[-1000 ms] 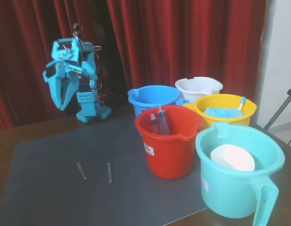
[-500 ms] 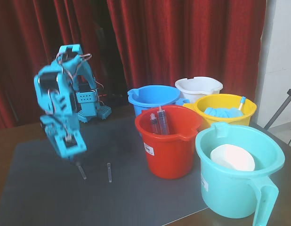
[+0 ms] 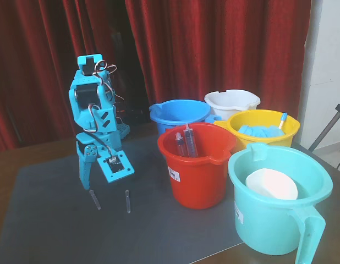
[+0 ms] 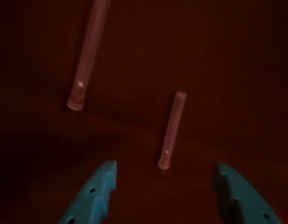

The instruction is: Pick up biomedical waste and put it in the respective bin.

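Observation:
Two thin clear plastic tubes lie on the dark mat in the fixed view, one [image 3: 94, 199] on the left and one [image 3: 127, 201] to its right. In the wrist view one tube [image 4: 172, 130] lies just ahead of the gap between the fingertips, and the other [image 4: 85, 60] lies further off at the upper left. My turquoise gripper [image 3: 93, 184] points down just above the tubes. It is open and empty [image 4: 165, 175]. The white bucket [image 3: 222, 107] with a spouted rim stands at the back right, behind the other buckets.
A blue bucket [image 3: 178, 113], a yellow bucket [image 3: 262, 132] with blue items, a red bucket [image 3: 196, 170] holding syringes [image 3: 186, 143] and a teal jug-like bucket [image 3: 280, 220] with a white item stand clustered on the right. A red curtain hangs behind.

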